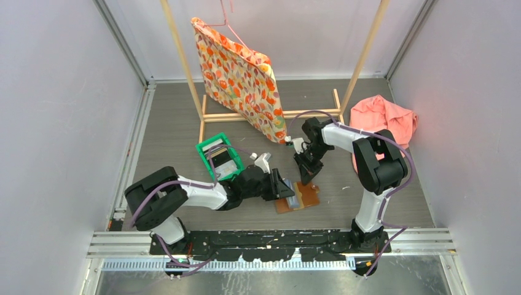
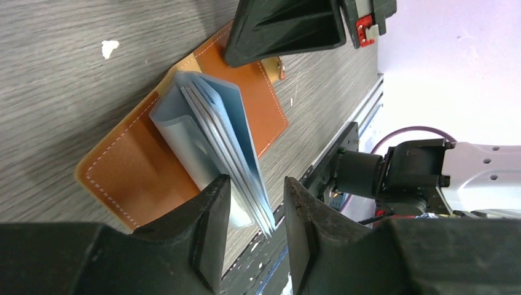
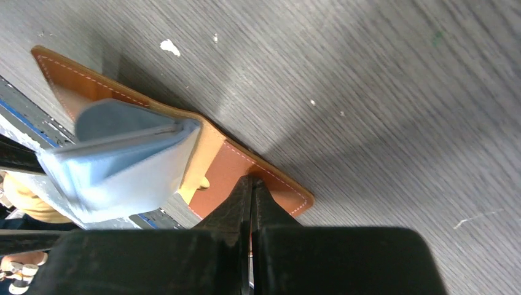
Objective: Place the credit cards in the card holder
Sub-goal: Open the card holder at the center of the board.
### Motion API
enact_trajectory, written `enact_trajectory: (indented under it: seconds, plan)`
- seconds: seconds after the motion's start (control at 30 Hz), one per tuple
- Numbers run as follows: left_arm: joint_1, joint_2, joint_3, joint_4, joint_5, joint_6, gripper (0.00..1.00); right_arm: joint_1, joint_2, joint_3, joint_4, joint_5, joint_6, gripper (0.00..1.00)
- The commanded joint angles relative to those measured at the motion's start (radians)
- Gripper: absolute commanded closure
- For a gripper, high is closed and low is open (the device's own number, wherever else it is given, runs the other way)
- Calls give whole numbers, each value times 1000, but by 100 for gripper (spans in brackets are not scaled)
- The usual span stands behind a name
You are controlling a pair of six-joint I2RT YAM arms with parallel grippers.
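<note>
The table (image 1: 178, 123) carries a green bin (image 1: 206, 149) near the left arm, with what look like cards (image 1: 226, 162) inside. The holder (image 2: 135, 178) lies open between the arms. The right gripper (image 3: 252, 184), fingers together, pins its far flap. The nearer left gripper (image 2: 255, 187) has its fingers apart astride upright light-blue leaves (image 2: 215, 123), whose long axis runs into the gap. Whether these are cards or sleeves, I cannot tell. Only the top view shows the bin, and the wrist views show the fan best.

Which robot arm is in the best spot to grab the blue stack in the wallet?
Left. The left gripper has its fingers either side of the light-blue stack. The right gripper is shut and pinning down the card holder.
</note>
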Motion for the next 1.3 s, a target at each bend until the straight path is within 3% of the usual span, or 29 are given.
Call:
enact_trajectory:
  seconds: [0.0,0.47,0.87,1.27]
  plan:
    - [0,48,51,122,20,-14,62,9,3,28,-16,-51,-17,97]
    - [-3,96,149,134,76,13,60,-2,-35,35,-36,-117,-32,92]
    - [-3,179,246,18,121,32,60,-9,-36,49,-55,-143,-41,90]
    - [2,192,252,18,102,63,60,-58,-60,43,-61,-166,-47,84]
